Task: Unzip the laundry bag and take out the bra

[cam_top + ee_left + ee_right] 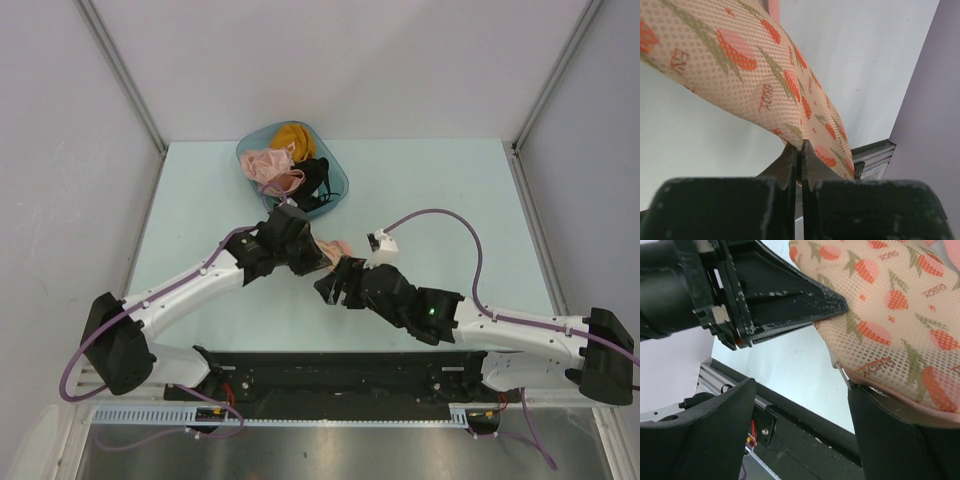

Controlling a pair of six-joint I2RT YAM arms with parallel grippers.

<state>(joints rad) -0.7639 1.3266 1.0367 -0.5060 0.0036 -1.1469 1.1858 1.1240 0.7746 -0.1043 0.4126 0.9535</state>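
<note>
Left fingers [806, 159] were closed tight, tips pinching the lower edge of the peach mesh-fabric laundry bag [740, 75], which had an orange-pink fruit print with green leaves. From the tips the bag ran up and left across the left wrist view, with a strip of its pink rim [772, 7] at the top edge. It looked lifted off the pale mint desk [690, 135] there, not lying flat.

Right fingers [730, 425] were spread wide, nothing clamped between them. The bag sat above and to one side of the gap. Its pink-piped edge lay on top of the finger at the right of that view, touching it. The other finger was well apart from the fabric. The left arm's black finger showed at upper left of the same view, tip against the bag's side.

Top view: the bag was mostly hidden under the two wrists near the desk's middle, with only a small peach patch showing between them. A teal translucent plastic tub [342, 178] stood just behind, toward the far edge. It held a mustard-yellow garment [292, 135], a pink garment [268, 165] and a black garment [315, 180].

Couldn't tell whether the zip was open or closed.
</note>
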